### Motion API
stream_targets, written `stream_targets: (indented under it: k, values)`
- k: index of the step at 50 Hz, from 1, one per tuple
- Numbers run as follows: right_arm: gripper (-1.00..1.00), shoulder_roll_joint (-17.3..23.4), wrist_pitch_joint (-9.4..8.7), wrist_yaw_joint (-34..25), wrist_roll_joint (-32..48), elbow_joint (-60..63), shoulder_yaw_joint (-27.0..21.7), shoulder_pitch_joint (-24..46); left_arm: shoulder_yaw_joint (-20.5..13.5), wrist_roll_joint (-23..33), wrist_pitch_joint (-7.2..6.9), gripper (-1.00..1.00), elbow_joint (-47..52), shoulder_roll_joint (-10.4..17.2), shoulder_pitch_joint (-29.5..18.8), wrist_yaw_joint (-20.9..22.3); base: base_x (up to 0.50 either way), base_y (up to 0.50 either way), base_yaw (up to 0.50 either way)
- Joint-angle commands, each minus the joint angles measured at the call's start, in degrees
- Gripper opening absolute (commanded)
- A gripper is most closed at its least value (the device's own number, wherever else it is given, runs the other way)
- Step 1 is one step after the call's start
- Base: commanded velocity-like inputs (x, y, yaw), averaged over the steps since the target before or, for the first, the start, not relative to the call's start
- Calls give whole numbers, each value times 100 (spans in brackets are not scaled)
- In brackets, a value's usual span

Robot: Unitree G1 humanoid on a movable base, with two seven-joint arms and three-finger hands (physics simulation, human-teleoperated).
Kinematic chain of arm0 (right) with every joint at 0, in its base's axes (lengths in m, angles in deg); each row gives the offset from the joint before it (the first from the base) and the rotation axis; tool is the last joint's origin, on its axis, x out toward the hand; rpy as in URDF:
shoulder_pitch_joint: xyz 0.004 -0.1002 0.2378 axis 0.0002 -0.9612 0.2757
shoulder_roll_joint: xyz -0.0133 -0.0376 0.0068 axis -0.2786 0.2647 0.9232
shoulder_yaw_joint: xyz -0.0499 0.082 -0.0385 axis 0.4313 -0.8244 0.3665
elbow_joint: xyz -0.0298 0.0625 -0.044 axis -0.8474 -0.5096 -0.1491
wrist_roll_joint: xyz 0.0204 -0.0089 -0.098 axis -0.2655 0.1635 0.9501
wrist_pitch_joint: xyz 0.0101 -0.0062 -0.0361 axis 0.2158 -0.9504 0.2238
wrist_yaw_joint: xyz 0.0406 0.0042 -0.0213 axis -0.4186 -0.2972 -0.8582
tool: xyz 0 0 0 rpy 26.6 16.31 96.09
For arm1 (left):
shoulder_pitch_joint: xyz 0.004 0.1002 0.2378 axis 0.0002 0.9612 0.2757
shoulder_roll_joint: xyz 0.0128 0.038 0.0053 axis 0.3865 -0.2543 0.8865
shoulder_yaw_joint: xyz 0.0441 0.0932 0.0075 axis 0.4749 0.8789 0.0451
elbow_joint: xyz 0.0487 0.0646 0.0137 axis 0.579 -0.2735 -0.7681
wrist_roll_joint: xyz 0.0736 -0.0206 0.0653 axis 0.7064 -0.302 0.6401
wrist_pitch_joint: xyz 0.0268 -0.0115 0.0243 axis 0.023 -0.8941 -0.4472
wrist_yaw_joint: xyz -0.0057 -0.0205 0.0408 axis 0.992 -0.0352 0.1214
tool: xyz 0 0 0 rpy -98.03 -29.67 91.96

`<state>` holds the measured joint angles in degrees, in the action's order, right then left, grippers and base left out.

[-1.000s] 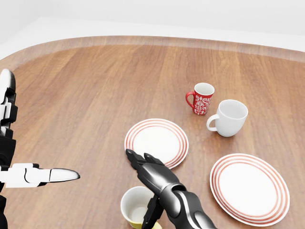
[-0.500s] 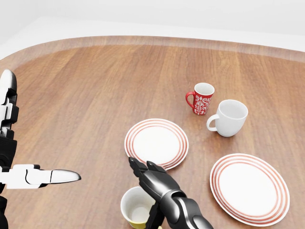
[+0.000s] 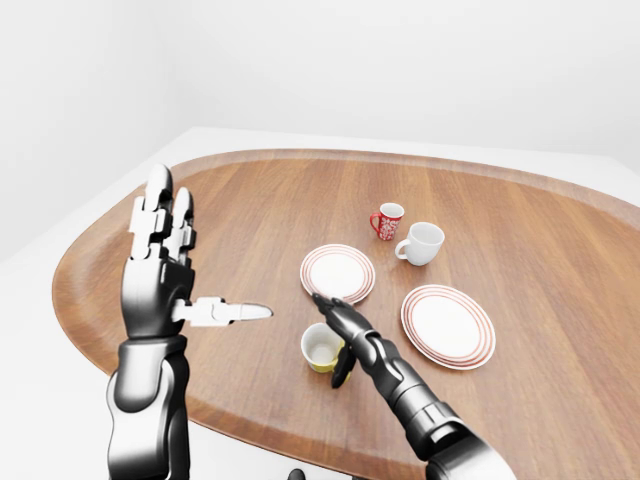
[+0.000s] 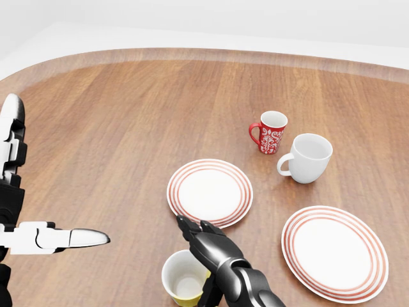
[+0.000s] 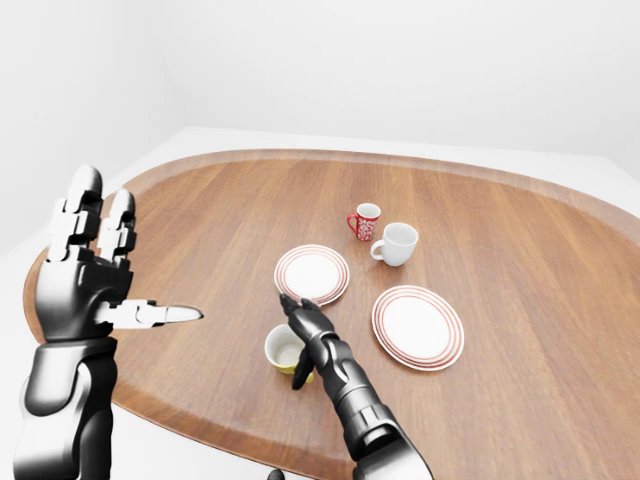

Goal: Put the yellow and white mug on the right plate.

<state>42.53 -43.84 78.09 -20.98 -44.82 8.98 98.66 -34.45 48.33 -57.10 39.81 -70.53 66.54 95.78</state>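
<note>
Head view shows the yellow and white mug (image 4: 184, 279) standing upright near the bottom edge, mouth up, its white inside bare and holding nothing; its handle does not show, so which way it points cannot be told. The right hand (image 4: 208, 252) sits just beside the mug on its right, fingers (image 4: 190, 229) spread out straight over the table toward the left plate (image 4: 209, 191), with a lower finger dropping down along the mug's right side. The fingers are released, not closed round the mug; whether they touch its wall cannot be told.

The left plate, white with red rings, lies just above the mug and has nothing on it. The right plate (image 4: 335, 252), of the same pattern, lies to the right of the mug with the right forearm between them, and it too is bare. Above the plates stand a red patterned mug (image 4: 271, 132) and, just beside it on the right, a white mug (image 4: 308, 157), both upright and apart from the plates.

In the left-eye view the left hand (image 3: 160, 265) is raised well to the left of everything, palm flat, fingers up and thumb out sideways, gripping nothing, above the round wooden table (image 3: 250, 200)
</note>
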Motion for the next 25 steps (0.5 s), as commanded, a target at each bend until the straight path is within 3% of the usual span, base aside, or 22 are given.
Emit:
stream_targets:
  k: [1, 25]
  values:
    - [100, 0, 0, -5, 2, -6, 0, -5, 24, 14, 0, 100, -22, -8, 4, 1, 0, 0, 0]
    - [100, -13, 0, 158, -14, -349, -9, 82, 25, 33, 0, 100, -4, -9, 20, 11, 0, 0, 0]
